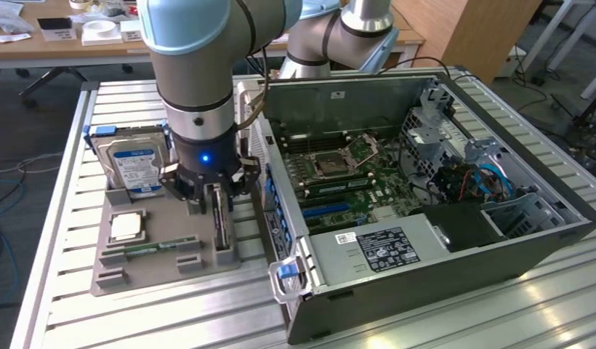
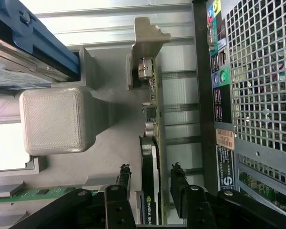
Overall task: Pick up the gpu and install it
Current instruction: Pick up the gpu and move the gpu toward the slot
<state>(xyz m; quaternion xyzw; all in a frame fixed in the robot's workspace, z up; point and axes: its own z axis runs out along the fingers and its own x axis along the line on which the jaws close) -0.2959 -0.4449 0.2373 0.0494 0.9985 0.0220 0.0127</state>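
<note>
The gpu (image 1: 219, 222) stands on its edge in a slot of the grey holder tray (image 1: 162, 275), next to the open computer case (image 1: 443, 254). My gripper (image 1: 217, 195) hangs straight over it. In the wrist view the gpu (image 2: 152, 124) runs lengthwise between my two black fingers (image 2: 125, 179), and its silvery end bracket (image 2: 145, 43) is at the far end. The gripper (image 2: 151, 177) is open, with a small gap showing on each side of the card, so the fingers straddle it without pressing on it.
A silver hard drive (image 1: 133, 163) with a blue-white label stands in the tray beside the gripper. A processor (image 1: 126, 227) and a green memory stick (image 1: 147, 248) lie in the tray too. The case's motherboard (image 1: 341, 171) lies exposed. The case's rear panel (image 2: 257, 71) is close by.
</note>
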